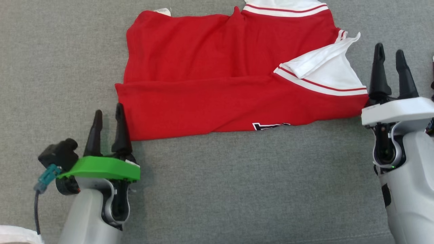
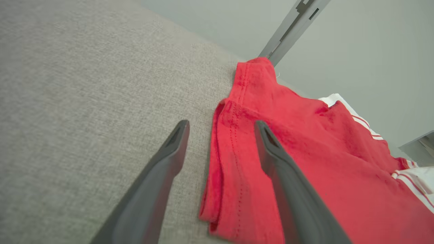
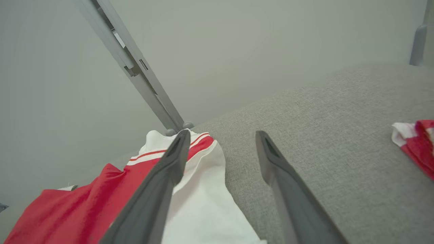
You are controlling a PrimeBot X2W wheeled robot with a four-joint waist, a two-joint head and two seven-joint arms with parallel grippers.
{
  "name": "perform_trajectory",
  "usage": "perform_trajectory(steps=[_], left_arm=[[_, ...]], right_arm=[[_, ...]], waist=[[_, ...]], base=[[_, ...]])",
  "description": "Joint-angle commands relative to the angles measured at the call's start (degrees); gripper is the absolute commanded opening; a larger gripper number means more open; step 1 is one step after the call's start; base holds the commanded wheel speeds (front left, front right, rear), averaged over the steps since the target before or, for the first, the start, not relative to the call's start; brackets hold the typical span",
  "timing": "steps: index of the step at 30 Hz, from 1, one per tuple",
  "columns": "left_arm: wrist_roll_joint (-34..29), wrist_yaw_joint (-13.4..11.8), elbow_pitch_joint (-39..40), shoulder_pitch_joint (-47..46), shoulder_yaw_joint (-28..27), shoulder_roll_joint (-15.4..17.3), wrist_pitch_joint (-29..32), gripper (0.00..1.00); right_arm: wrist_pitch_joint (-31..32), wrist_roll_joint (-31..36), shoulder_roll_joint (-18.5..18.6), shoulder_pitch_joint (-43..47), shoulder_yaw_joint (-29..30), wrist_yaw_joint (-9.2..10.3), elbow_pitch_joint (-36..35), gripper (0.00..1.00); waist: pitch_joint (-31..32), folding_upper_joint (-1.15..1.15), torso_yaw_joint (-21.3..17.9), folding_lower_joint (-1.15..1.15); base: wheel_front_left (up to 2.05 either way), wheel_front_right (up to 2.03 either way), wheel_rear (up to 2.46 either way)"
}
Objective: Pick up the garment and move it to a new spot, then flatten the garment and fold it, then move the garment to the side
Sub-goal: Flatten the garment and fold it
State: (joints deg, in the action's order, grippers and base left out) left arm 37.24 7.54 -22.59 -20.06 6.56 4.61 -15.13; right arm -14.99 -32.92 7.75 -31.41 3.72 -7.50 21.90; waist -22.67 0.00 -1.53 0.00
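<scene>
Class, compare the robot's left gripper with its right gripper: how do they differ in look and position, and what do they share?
First, the left gripper carries a green mount, while the right gripper carries a white mount.
Second, the left gripper stands at the red hem corner of the garment, and the right gripper stands beside its white sleeve.
Shared: both have two dark fingers, spread open and holding nothing.

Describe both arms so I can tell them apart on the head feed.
Left gripper: two long dark tapered fingers, green wrist plate, black camera block with teal plug and dark cable, pale grey forearm. Right gripper: same fingers, white wrist plate, pale grey forearm.
</scene>
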Motion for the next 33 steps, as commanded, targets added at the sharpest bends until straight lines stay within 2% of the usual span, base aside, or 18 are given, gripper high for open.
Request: perform_trajectory(steps=[1,10,18,19,20,21,22,23,27,33], left_arm=[[-0.9,-0.1,-0.4,1.1,0.5,-0.1,0.0,1.00],[-1.6,-0.1,-5.4,2.1,1.0,0.2,0.1,1.00],[-2.8,-0.1,-13.1,0.3,3.0,1.1,0.5,1.00],[-1.4,-0.1,-14.3,0.4,3.8,0.8,0.6,1.00],[-0.5,-0.1,-15.5,0.6,4.8,0.6,0.7,1.00],[0.0,-0.1,-16.1,0.4,6.0,0.7,0.7,0.74],[1.1,-0.1,-16.9,0.5,7.2,0.6,0.8,0.14],[2.0,-0.1,-17.4,0.5,8.3,0.5,0.9,0.00],[5.2,0.1,-17.0,0.2,11.9,1.4,0.9,0.00],[8.7,0.1,-12.6,0.0,11.5,2.9,0.2,0.00]], right_arm=[[-0.2,2.6,-0.2,2.2,0.9,0.04,-0.2,1.00],[-0.3,17.9,-1.9,8.6,3.1,0.04,2.1,1.00],[-0.1,25.7,-3.4,6.9,4.6,0.04,9.7,1.00],[-0.1,25.9,-3.6,6.7,4.9,0.04,10.7,0.57],[-0.1,26.1,-3.8,6.4,5.2,0.04,11.7,0.01],[-0.1,25.9,-4.0,6.2,5.5,0.04,12.3,0.00],[-0.1,25.3,-4.1,6.0,5.9,0.04,13.0,0.00],[-0.1,25.0,-4.2,5.8,6.0,0.04,13.2,0.00],[-0.1,23.8,-4.2,5.6,6.7,0.04,12.2,0.00],[-0.1,21.4,-4.2,6.5,7.9,0.05,8.8,0.00]], waist=[[0.3,0.00,-0.2,0.00],[0.1,0.00,-0.6,0.00],[-0.7,0.00,-0.6,0.00],[-0.7,0.00,-0.6,0.00],[-0.6,0.00,-0.5,0.00],[-0.6,0.00,-0.4,0.00],[-0.5,0.00,-0.4,0.00],[-0.4,0.00,-0.3,0.00],[0.8,0.00,0.1,0.00],[4.5,0.00,0.6,0.00]], base=[[0.00,0.00,0.00],[0.00,0.00,0.00],[0.00,0.00,0.00],[0.00,0.00,0.00],[0.00,0.00,0.00],[0.00,0.00,0.00],[0.00,0.00,0.00],[0.00,0.00,0.00],[0.00,0.00,0.00],[0.00,0.00,0.00]])
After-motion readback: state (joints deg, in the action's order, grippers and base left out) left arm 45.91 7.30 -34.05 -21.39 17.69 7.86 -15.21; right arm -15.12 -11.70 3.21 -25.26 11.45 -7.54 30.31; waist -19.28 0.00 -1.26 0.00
